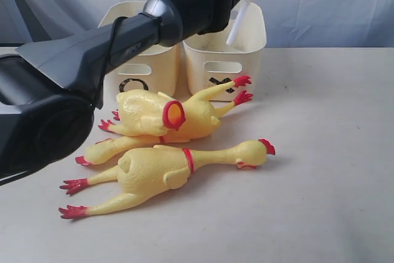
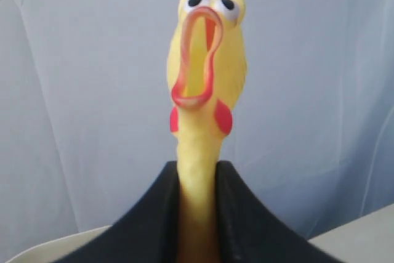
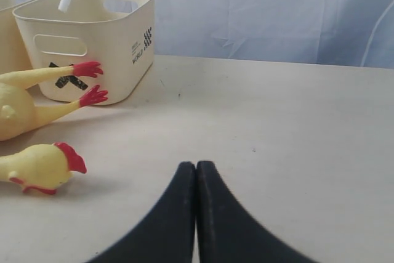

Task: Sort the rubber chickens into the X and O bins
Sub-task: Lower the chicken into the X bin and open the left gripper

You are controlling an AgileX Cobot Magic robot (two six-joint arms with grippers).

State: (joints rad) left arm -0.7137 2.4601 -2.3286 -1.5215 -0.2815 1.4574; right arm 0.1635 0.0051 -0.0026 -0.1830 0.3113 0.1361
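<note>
I see the left arm (image 1: 123, 41) run from the near left up across both bins to the top edge of the exterior view, above the X bin (image 1: 246, 60). The left hand (image 2: 197, 173) is clamped on the neck of the held chicken (image 2: 206, 60), whose open-beaked head stands upright above the fingers against the pale backdrop. The O bin (image 1: 163, 69) stands at the rear, just beside the X bin on its left. Before the O bin, two chickens lie heaped and touching on the tabletop (image 1: 326, 152): the rear chicken (image 1: 143, 112) and the crossing chicken (image 1: 200, 118), whose red feet reach the marked face of the X bin; I cannot tell whether they touch it. A white rod (image 1: 237, 26) hangs down over the X bin. The front chicken (image 1: 154, 173) lies nearest the camera, feet left, head right. The right hand (image 3: 196, 167) sits low over bare tabletop with fingers pressed together and nothing between them, well apart from the chickens.
</note>
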